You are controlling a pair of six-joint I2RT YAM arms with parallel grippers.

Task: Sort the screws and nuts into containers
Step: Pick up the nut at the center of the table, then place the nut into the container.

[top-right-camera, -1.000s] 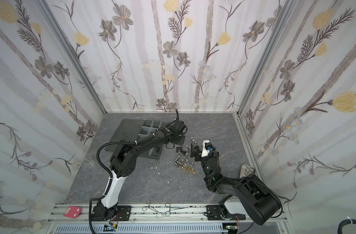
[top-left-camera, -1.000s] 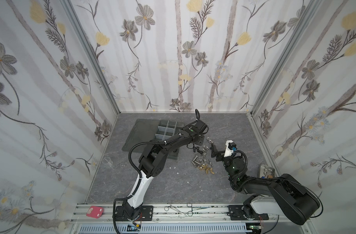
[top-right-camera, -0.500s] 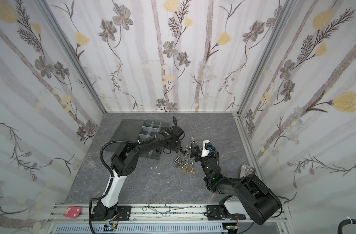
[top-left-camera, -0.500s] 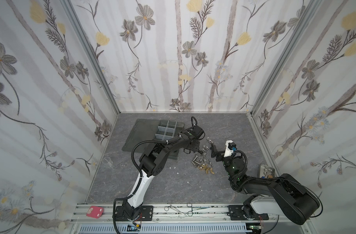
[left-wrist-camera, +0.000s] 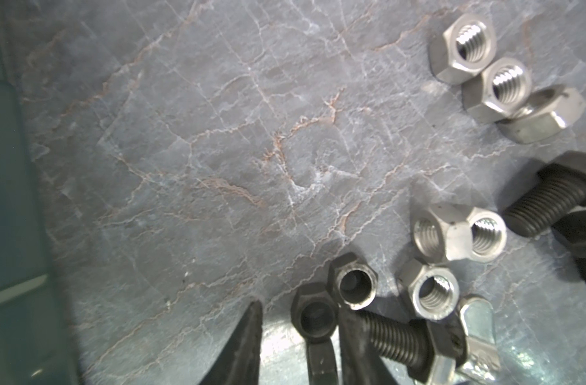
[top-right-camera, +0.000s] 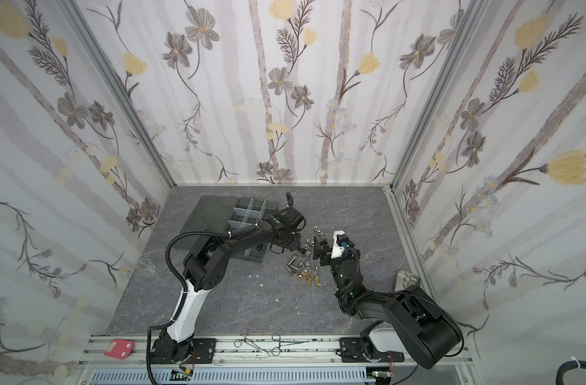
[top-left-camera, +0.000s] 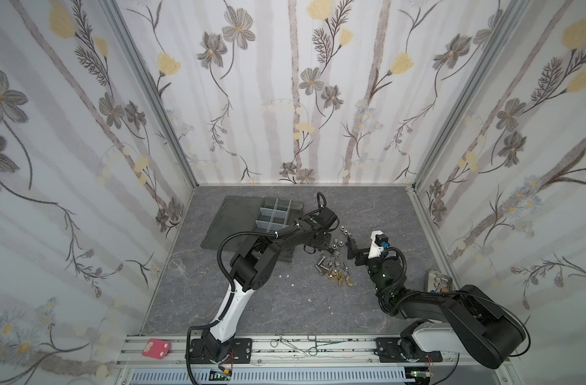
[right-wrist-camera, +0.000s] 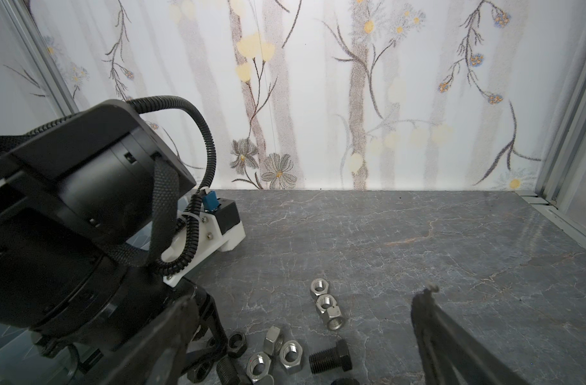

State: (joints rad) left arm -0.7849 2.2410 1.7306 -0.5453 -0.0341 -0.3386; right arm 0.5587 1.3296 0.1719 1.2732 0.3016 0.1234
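Sorting had barely begun. The screws and nuts (top-left-camera: 331, 263) lay heaped on the surface (top-left-camera: 285, 310) just beside the box (top-left-camera: 231, 216). Its visible cells (top-left-camera: 274, 213) looked empty, though the left arm hid the nearer ones. The left hand (left-wrist-camera: 298, 320) was down at the heap's edge, partly open, astride a black nut (left-wrist-camera: 315, 318) with a gap on one side, gripping nothing yet. A black bolt (left-wrist-camera: 391, 336) crowded that nut. The right hand (top-left-camera: 352, 246) hung wide open and empty across the heap. A tray (top-left-camera: 429, 280) sat well apart.
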